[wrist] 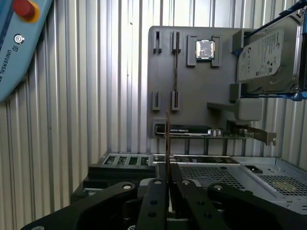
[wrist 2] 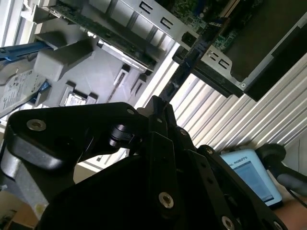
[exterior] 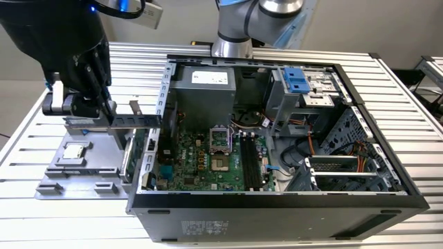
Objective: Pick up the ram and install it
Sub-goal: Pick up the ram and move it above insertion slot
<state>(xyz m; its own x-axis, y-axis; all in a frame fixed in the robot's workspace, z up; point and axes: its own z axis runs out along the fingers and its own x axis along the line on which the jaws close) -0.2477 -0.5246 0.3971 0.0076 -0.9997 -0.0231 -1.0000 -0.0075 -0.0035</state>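
While the pincer [exterior: 109, 118] hangs just outside the case [exterior: 277, 202], on the exterior view's left of it, it is pinching the ram [exterior: 138, 121] near its middle. The ram lies level, its long axis aimed at the case wall. The slots [exterior: 252, 162] lie inside the case, close together. It is a thin, dark stick.

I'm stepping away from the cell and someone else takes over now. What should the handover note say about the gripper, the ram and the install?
Gripper: shut on the ram, gripping it near the middle, with the stick pointing out on both sides of the fingers.
Ram: in the air above the grey parts tray, next to the open computer case on the exterior view's left.
Done: the ram is picked up and is clear of the tray.
Left: not yet installed. The black motherboard slots look empty.
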